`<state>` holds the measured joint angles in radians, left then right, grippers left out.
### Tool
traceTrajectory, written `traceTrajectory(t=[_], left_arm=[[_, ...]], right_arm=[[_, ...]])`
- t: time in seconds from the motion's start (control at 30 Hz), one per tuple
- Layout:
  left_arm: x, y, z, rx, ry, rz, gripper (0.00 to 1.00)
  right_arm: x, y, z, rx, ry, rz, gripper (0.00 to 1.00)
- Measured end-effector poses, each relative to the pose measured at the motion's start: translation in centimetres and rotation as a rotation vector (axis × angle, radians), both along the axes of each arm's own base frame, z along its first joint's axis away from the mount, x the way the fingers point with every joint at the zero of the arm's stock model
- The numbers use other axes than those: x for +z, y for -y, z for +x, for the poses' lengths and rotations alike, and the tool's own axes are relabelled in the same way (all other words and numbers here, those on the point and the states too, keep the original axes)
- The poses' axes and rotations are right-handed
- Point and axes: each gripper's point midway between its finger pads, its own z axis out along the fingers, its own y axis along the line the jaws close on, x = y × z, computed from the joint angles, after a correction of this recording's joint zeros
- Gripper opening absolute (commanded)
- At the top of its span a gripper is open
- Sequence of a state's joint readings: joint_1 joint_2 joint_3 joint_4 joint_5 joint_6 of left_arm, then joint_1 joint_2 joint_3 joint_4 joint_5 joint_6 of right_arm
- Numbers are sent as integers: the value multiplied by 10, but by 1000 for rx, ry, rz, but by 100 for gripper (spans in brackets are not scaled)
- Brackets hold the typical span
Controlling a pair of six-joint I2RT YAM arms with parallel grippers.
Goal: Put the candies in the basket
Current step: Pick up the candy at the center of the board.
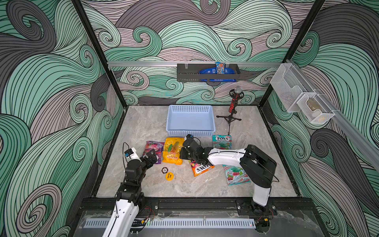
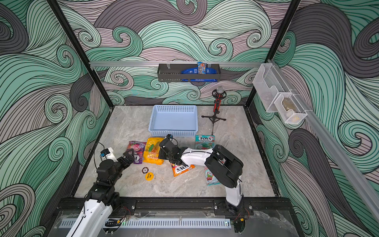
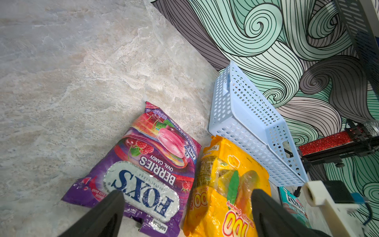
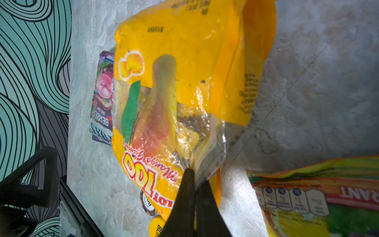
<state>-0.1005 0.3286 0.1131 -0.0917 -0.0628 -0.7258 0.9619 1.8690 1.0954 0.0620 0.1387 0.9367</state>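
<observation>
Right fingers (image 4: 184, 201) pinch the clear edge of the glossy yellow "100" candy bag (image 4: 174, 41) beside the light blue rectangular plastic basket (image 1: 205, 133), left fingers (image 3: 102, 215) spread; I'd lift slowly, clearing its rim.

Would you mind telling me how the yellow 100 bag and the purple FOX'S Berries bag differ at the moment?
The yellow 100 bag has an edge pinched in the shut right gripper. The purple Berries bag lies ungripped, with the left gripper open over it. The yellow 100 bag has a clear window showing its gummies, while the purple Berries bag is fully printed. Both are glossy and sit side by side on the table, outside the basket.
</observation>
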Motion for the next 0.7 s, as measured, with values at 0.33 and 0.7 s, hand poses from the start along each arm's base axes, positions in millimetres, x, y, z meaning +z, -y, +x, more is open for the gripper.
traceTrajectory(t=[0.33,0.7], left_arm=[[6,27,6,-142,86,-67,99],[41,146,-9,-687,167,-60,97]], right_arm=[[69,20,-31,108,135,16,0],[142,86,-27,36,245,48,0]])
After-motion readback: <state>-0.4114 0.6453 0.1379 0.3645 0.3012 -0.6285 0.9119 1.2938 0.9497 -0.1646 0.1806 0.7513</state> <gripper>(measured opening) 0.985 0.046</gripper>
